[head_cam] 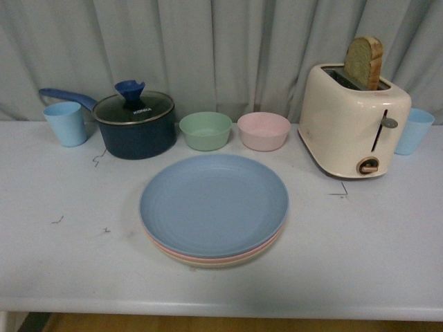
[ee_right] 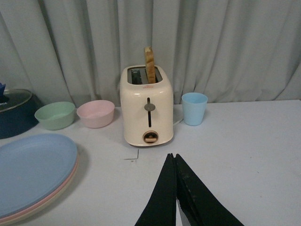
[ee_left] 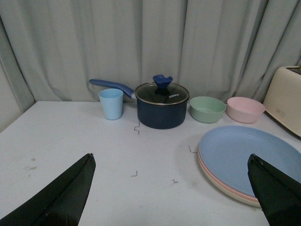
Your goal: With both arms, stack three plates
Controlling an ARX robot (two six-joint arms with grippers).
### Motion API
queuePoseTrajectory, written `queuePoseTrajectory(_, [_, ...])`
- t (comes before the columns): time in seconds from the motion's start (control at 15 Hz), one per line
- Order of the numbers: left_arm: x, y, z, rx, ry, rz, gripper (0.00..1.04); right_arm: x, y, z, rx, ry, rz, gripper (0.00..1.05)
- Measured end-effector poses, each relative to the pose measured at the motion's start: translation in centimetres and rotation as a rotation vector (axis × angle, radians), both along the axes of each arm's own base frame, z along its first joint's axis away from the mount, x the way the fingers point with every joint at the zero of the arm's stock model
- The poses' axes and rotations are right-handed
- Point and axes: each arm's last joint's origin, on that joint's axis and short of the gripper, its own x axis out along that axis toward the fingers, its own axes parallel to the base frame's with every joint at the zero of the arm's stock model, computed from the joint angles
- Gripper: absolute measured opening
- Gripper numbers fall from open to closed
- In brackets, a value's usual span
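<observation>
Left wrist view, left end effector (ee_left: 171, 188) spread wide beside plates (ee_left: 249, 157), right end effector (ee_right: 176, 188) closed, apart from stack.

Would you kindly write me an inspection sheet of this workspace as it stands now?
Surface: white table, a few small dark marks.
Job's things: blue plate on top of pink plate and beige plate, one stack.
Clutter: lidded pot, green bowl, pink bowl, toaster holding bread, two blue cups.
Grippers: left pincer open, empty; right pincer shut, empty.
Cables: a pale cord beside the toaster.
Surroundings: grey curtain behind.
</observation>
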Motion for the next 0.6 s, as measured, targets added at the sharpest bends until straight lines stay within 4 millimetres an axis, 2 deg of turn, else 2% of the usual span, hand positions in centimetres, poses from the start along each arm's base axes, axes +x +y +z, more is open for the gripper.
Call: queuePoseTrajectory(0.6, [0.0,0.0,0.0,0.000,0.000,0.000,0.98,-2.0,0.0,0.4,0.000,-0.015,0.000,0.02])
